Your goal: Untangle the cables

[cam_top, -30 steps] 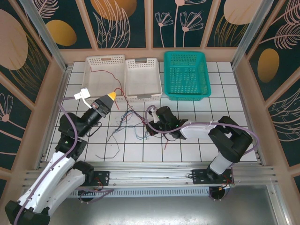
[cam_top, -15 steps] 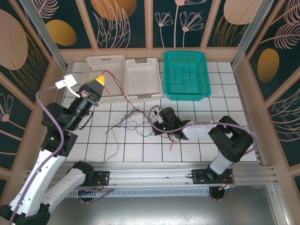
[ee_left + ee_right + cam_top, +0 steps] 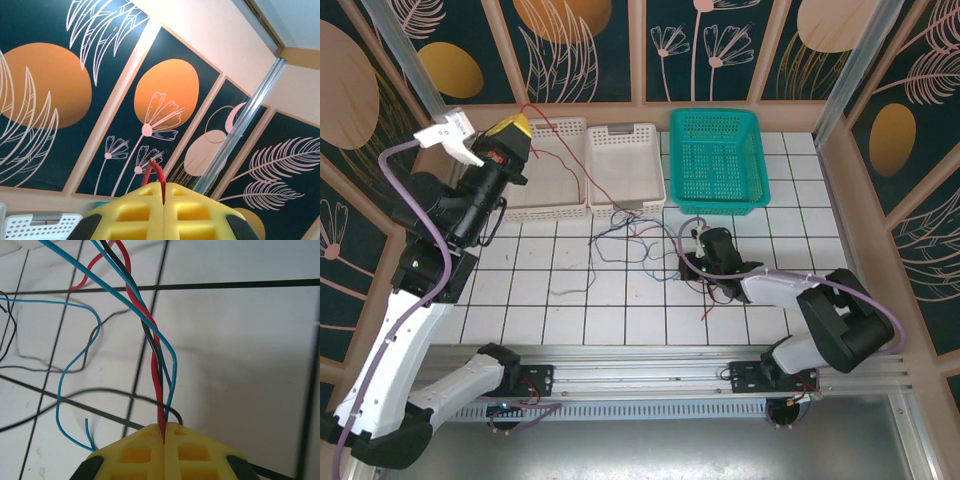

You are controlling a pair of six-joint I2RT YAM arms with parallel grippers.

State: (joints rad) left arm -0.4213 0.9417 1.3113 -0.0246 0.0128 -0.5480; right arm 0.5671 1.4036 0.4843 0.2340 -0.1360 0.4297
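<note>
The cables [image 3: 630, 236] are thin red, black and blue wires lying tangled on the white tiled table [image 3: 800, 230]. My left gripper [image 3: 512, 126] is raised high at the back left, above a white basket. It is shut on a red cable [image 3: 582, 165] that slants down from it to the tangle. In the left wrist view the red cable [image 3: 158, 172] loops out from between the shut yellow pads [image 3: 190, 210]. My right gripper [image 3: 694, 262] sits low on the table right of the tangle. It is shut on a red cable [image 3: 158, 390] that is twisted with a black cable [image 3: 148, 332] and a blue cable [image 3: 172, 365].
Two white baskets [image 3: 560, 207] [image 3: 625, 130] and a teal basket [image 3: 716, 113] stand along the back of the table. Patterned wall panels [image 3: 165, 95] enclose the back and sides. Loose wire ends trail over the tiles at the front left [image 3: 568, 292].
My left gripper has risen up and back to the left with the red cable, pulling it taut. My right gripper has slid right along the table, and the tangle has followed it.
</note>
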